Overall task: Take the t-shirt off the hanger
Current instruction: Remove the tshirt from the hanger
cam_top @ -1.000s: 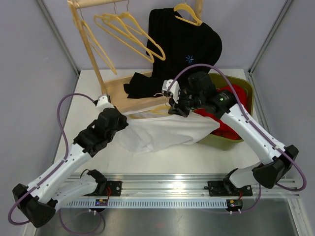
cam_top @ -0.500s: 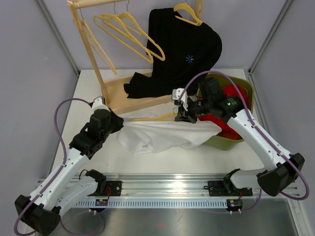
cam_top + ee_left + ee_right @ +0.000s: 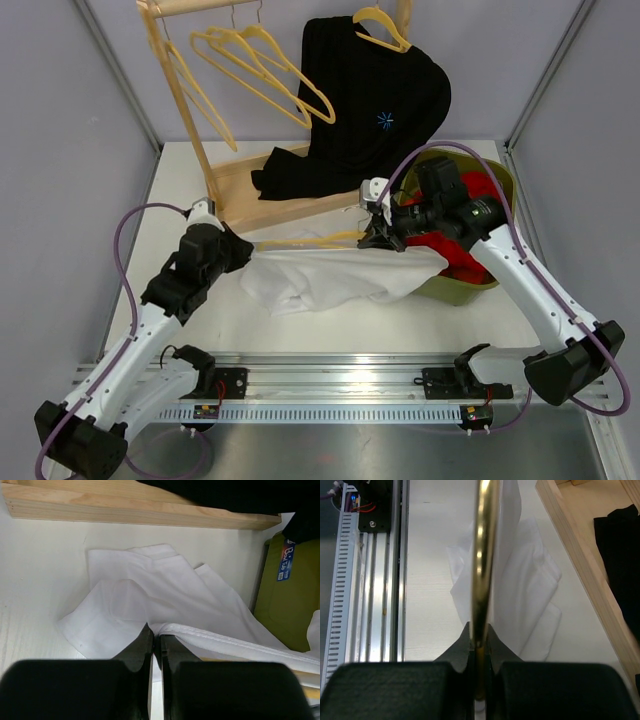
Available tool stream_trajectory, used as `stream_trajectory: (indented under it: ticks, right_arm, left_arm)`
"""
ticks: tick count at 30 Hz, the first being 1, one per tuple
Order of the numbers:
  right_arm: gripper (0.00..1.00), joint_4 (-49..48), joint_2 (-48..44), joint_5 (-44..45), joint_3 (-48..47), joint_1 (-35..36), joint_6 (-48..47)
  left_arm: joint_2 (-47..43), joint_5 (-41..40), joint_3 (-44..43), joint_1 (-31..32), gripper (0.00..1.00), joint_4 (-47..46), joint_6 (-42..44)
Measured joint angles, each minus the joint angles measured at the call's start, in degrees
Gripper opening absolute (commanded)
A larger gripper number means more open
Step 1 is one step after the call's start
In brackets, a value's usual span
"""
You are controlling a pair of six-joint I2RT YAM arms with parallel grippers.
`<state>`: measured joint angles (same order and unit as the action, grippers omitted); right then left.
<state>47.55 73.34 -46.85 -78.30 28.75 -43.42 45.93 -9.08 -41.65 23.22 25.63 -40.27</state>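
While left pincer pinches the t-shirt, right pincer clamps the hanger, lying crosswise.

the t-shirt is plain white. the hanger inside it is a shiny yellow-gold colour. the hanging garment is black and carries one small blue star-like mark. the bin is olive green with a blue label, and the cloth in it is red. the rack is pale wood and the table is white.

Greyish walls surround a seemingly white table.
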Motion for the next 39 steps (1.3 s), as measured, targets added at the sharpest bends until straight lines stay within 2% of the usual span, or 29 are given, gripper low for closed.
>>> stream_trajectory:
  ticks: [13,22,24,25,26,27,30,34,39]
  right_arm:
    - [0.00,-6.69,1.55,-0.87,-2.16,-1.62,14.88]
    - [0.00,-14.12,4.92,0.24,-1.99,-2.08,27.04]
    - [0.00,-14.38,5.49,0.35,-2.01,-2.21,27.71]
    - [0.00,-14.32,5.90,0.66,-2.01,-2.27,27.74]
    - [0.00,-14.23,6.34,0.90,-2.01,-2.32,27.56]
    - [0.00,-13.90,6.67,1.25,-2.01,-2.32,27.15]
    - [0.00,-11.61,7.58,2.82,-2.01,-2.60,24.83]
    - [0.00,-8.00,8.70,3.87,-2.01,-3.21,20.72]
    - [0.00,-2.08,11.19,2.19,-2.40,-3.26,14.49]
  left_arm:
    - [-0.26,2.29,1.60,-1.25,0.00,-2.32,2.03]
    - [-2.43,7.82,4.02,-2.40,0.01,-3.91,7.45]
    - [-3.45,9.88,4.63,-2.58,0.14,-4.66,9.11]
    - [-4.17,10.95,4.90,-2.69,0.24,-4.70,10.23]
    - [-5.11,12.13,5.18,-2.75,0.37,-4.74,11.43]
    - [-5.97,13.05,5.38,-2.80,0.63,-4.72,12.59]
    - [-9.86,15.85,5.64,-3.08,0.88,-4.50,15.87]
    - [-13.75,19.12,5.35,-3.32,0.99,-3.67,19.80]
    - [-15.61,24.63,2.86,-3.34,0.99,-0.11,26.25]
